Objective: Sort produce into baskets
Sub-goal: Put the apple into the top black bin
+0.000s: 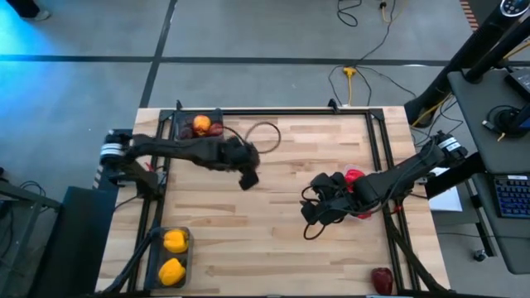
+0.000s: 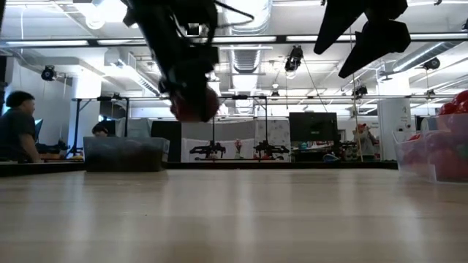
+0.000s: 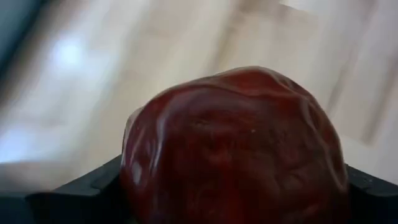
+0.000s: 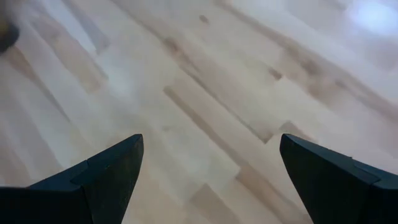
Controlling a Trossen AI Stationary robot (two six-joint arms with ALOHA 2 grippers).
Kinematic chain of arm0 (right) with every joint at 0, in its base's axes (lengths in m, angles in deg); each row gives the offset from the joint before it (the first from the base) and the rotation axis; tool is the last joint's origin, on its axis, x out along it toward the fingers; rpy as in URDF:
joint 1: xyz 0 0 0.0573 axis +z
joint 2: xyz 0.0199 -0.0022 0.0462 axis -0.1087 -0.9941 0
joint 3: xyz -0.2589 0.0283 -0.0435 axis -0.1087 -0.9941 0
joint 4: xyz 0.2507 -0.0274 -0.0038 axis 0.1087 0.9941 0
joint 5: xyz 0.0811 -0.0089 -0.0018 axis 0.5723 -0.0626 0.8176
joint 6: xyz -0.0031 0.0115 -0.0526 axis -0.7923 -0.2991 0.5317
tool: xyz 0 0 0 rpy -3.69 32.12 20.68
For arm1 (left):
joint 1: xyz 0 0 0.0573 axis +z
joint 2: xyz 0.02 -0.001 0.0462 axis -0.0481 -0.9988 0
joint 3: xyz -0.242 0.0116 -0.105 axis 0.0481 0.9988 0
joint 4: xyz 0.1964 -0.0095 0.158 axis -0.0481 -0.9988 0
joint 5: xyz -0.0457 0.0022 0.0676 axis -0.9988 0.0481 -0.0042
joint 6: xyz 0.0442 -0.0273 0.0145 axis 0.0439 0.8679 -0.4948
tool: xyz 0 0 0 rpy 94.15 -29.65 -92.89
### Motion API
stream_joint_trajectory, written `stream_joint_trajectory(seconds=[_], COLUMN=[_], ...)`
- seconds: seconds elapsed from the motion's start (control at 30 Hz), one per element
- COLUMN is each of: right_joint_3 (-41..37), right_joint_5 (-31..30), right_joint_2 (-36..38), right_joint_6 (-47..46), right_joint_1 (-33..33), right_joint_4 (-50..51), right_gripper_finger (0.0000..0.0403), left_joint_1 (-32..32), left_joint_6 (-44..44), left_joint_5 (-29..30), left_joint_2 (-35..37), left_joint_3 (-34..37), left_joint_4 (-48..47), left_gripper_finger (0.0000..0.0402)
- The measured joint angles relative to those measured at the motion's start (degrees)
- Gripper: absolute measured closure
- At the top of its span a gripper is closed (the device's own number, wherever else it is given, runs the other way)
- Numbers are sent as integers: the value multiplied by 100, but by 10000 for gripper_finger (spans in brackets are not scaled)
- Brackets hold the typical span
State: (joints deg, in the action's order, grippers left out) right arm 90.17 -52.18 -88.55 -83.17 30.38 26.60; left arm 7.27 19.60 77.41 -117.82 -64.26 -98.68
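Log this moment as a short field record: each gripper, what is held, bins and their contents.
left gripper: above mid-table, shut on dark red apple
right gripper: open, empty, over bare wood
far-left bin: one orange fruit, dark red pieces
near-left bin: two yellow peppers
right bin: red produce, partly hidden by right arm
loose on table: one dark red piece at near right edge

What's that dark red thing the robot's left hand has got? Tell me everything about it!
It looks like a dark red apple, round, glossy and slightly bumpy. It sits between the dark fingers of the left gripper, which touch its sides. In the low view it hangs in the air, clear of the wooden table. From above, the gripper hides it, near the table's middle.
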Motion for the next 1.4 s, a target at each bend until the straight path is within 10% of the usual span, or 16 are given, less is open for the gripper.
stream_joint_trajectory(seconds=[0.43,0.87,1.4], right_joint_3=[4,4,4], right_joint_5=[-603,-597,-335], right_joint_2=[-98,-101,-92], right_joint_6=[9,-462,-329], right_joint_1=[-2,192,210], right_joint_4=[-260,-463,-404], right_gripper_finger=[35,35,35], left_joint_1=[1680,3701,3845], left_joint_6=[714,1182,1348], left_joint_5=[2495,1954,1284], left_joint_2=[2302,2078,1181], left_joint_3=[60,1249,1291], left_joint_4=[-2131,-1608,-1776], left_gripper_finger=[86,83,43])
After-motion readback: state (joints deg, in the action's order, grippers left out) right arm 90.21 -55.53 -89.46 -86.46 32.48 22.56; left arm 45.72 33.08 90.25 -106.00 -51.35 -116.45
